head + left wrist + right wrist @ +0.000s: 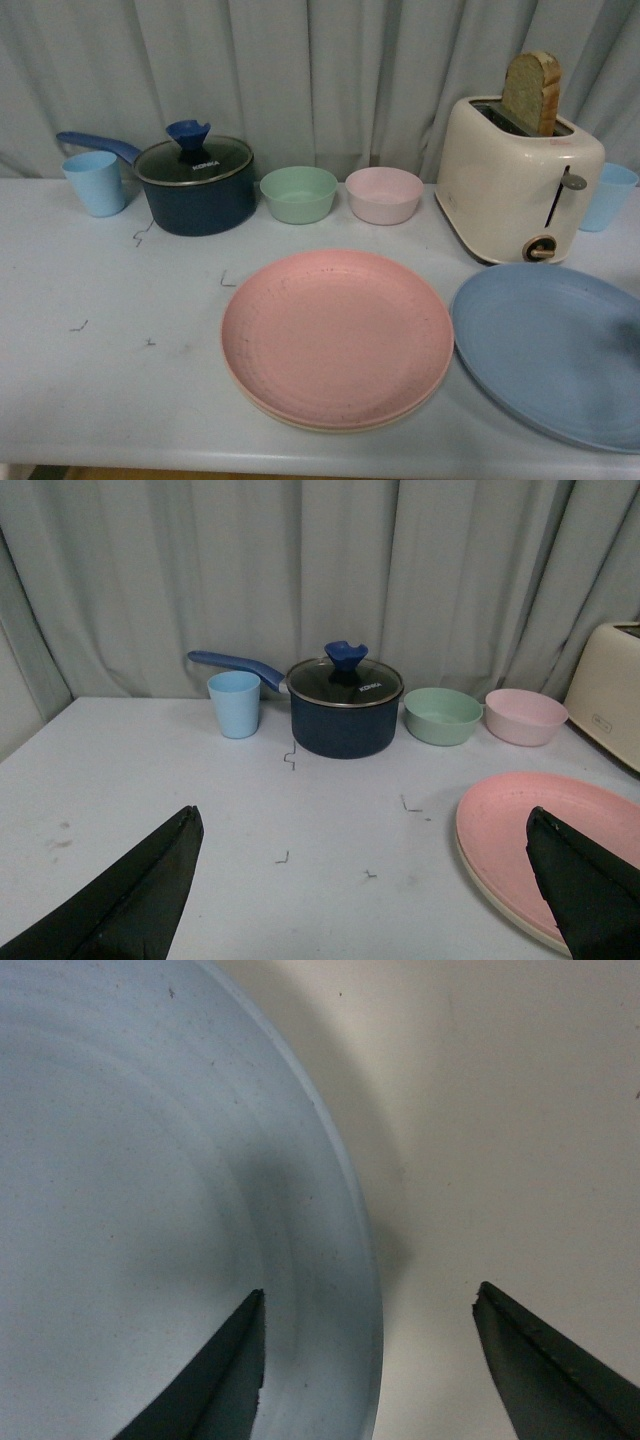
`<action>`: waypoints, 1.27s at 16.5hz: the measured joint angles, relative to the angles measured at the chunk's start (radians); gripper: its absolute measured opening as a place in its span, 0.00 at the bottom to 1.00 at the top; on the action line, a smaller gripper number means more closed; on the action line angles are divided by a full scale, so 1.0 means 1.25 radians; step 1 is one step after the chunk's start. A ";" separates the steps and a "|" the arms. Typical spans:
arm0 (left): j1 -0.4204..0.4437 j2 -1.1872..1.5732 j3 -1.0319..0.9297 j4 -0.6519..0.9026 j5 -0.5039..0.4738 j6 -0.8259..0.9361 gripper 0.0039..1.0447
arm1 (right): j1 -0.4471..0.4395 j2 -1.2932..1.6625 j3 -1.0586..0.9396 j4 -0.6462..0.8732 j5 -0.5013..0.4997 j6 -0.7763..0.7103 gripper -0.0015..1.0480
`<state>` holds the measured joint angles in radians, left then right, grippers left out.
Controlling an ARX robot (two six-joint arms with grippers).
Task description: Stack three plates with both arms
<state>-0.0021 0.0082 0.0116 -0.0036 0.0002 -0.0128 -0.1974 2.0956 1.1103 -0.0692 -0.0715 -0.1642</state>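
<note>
**Front view:** The pink plate (337, 335) rests on the beige plate (300, 422), of which only the rim shows. The light blue plate (555, 350) lies just to their right, in front of the toaster (515, 180) with its bread slice (532, 92).

**Left wrist view:** The left gripper (362, 815) is spread wide and empty, with bare table (300, 880) between its fingers. Behind it stand the saucepan (343, 708), blue cup (235, 703), green bowl (442, 716) and pink bowl (525, 716).

**Right wrist view, shown only here:** The right gripper (370, 1292) is spread, clasps nothing and straddles the light blue plate's rim.

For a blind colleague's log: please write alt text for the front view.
A pink plate lies on a cream plate at front centre, a light blue plate beside it on the right. Behind stand a lidded blue saucepan, a green bowl, a pink bowl, a toaster holding bread and two blue cups.
</note>
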 joint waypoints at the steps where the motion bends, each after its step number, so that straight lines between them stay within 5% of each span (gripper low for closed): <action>1: 0.000 0.000 0.000 0.000 0.000 0.000 0.94 | 0.001 0.002 0.001 0.003 0.005 -0.003 0.55; 11: 0.000 0.000 0.000 0.000 0.000 0.000 0.94 | -0.013 0.005 -0.012 0.027 -0.011 -0.009 0.06; 15: 0.000 0.000 0.000 0.000 0.000 0.000 0.94 | -0.044 -0.056 -0.068 0.021 -0.058 0.011 0.03; 17: 0.000 0.000 0.000 0.000 0.000 0.000 0.94 | -0.115 -0.267 -0.140 -0.077 -0.109 0.007 0.03; 18: 0.000 0.000 0.000 0.000 0.000 0.000 0.94 | -0.116 -0.428 -0.145 -0.138 -0.198 0.027 0.03; 21: 0.000 0.000 0.000 0.000 0.000 0.000 0.94 | 0.004 -0.483 -0.139 -0.084 -0.247 0.149 0.03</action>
<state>-0.0021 0.0082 0.0116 -0.0036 0.0002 -0.0128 -0.1925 1.4921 0.9363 -0.1745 -0.3801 0.0216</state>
